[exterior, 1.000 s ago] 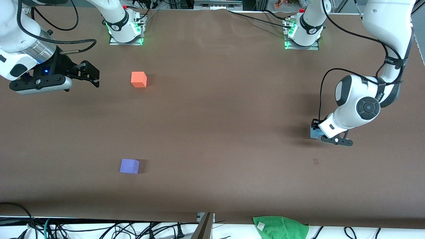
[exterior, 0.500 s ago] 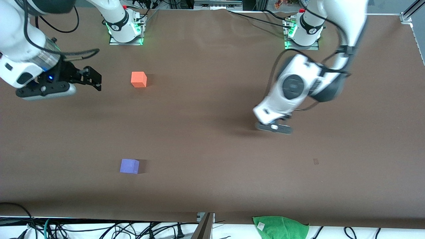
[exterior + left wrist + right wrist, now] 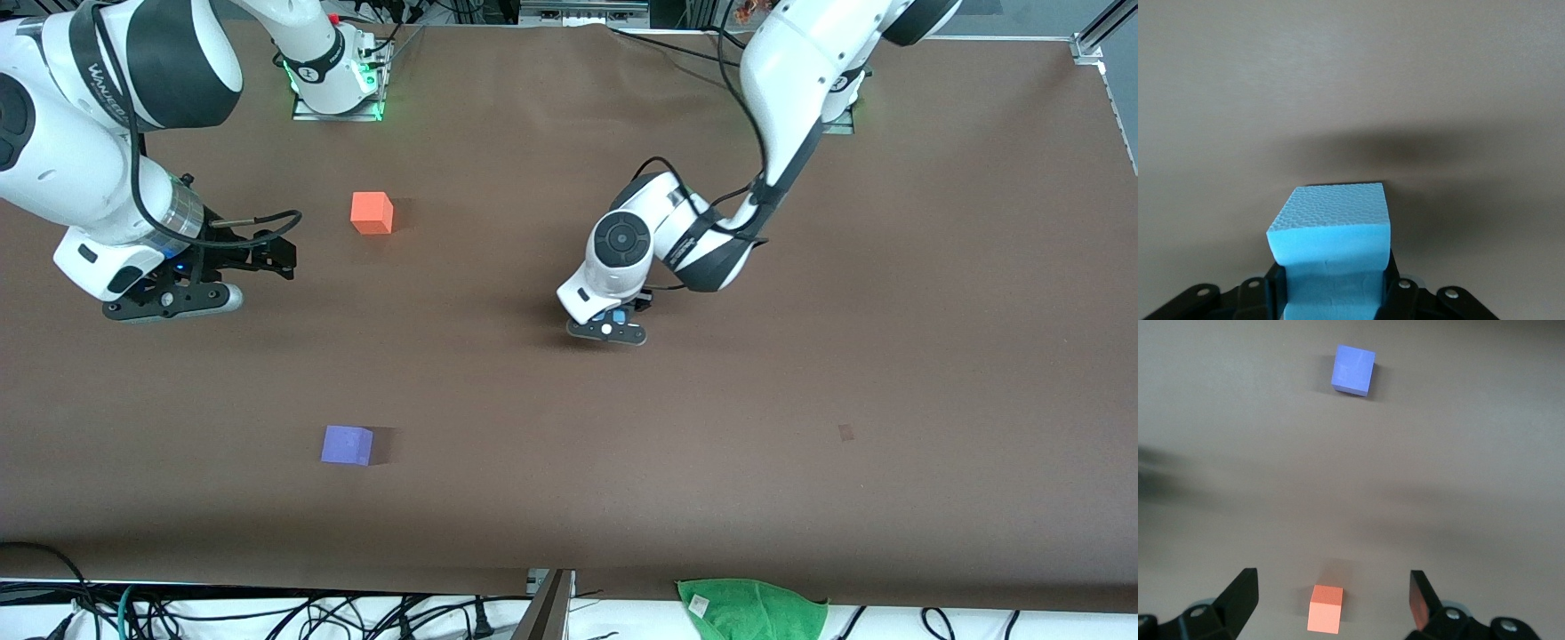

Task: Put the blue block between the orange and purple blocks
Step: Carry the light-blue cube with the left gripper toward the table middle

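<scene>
While the left gripper point(image 3: 613, 318), clamped on the blue block point(image 3: 1331, 233), hangs over the middle of the surface point(image 3: 889, 267), the right gripper point(image 3: 267, 253), spread wide beside the orange block point(image 3: 372, 212), could foul the gap toward the purple block point(image 3: 347, 444).

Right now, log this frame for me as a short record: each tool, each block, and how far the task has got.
left tool: shut on the blue block, over bare table mid-table
right tool: open, empty, over the table beside the orange block
purple block: on the table, nearer the front camera than the orange one
gap between orange and purple: unfilled
task stage: blue block carried, not yet placed
</scene>
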`<state>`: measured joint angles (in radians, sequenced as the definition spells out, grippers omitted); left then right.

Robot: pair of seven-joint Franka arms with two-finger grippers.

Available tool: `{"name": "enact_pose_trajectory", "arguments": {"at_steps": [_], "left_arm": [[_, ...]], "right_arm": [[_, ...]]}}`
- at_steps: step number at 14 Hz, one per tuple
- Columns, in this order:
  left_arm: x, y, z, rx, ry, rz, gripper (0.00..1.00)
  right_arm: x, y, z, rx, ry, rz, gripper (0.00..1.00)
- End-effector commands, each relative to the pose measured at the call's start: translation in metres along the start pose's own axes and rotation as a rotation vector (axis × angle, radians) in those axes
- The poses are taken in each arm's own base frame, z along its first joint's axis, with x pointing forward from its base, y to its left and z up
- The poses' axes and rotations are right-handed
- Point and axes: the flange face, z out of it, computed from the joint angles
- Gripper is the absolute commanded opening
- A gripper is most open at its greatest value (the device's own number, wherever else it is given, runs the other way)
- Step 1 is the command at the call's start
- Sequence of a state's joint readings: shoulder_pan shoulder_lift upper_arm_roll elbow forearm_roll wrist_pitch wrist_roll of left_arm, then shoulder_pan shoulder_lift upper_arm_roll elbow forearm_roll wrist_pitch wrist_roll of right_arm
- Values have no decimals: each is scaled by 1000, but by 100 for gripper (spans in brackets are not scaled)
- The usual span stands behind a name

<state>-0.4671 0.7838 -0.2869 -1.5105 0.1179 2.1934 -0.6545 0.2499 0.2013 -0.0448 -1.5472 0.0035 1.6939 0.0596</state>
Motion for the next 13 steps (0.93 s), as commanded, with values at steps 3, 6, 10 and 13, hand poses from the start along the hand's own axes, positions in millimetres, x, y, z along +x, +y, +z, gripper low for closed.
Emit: {"name": "enact_pose_trajectory", "arguments": {"at_steps": [3, 6, 10, 13], "left_arm": [[12, -1, -12, -8, 28, -28, 100], [14, -12, -49, 4, 37, -43, 100], [13, -69, -155, 95, 17, -94, 100], [19, -118, -234, 71, 100, -126, 100]], "right_arm": [[0, -4, -8, 7, 11, -10, 100], [-1, -10, -8, -1, 9, -31, 100], [1, -18, 9, -6, -29, -44, 100], [2, -36, 17, 0, -42, -58, 100]]}}
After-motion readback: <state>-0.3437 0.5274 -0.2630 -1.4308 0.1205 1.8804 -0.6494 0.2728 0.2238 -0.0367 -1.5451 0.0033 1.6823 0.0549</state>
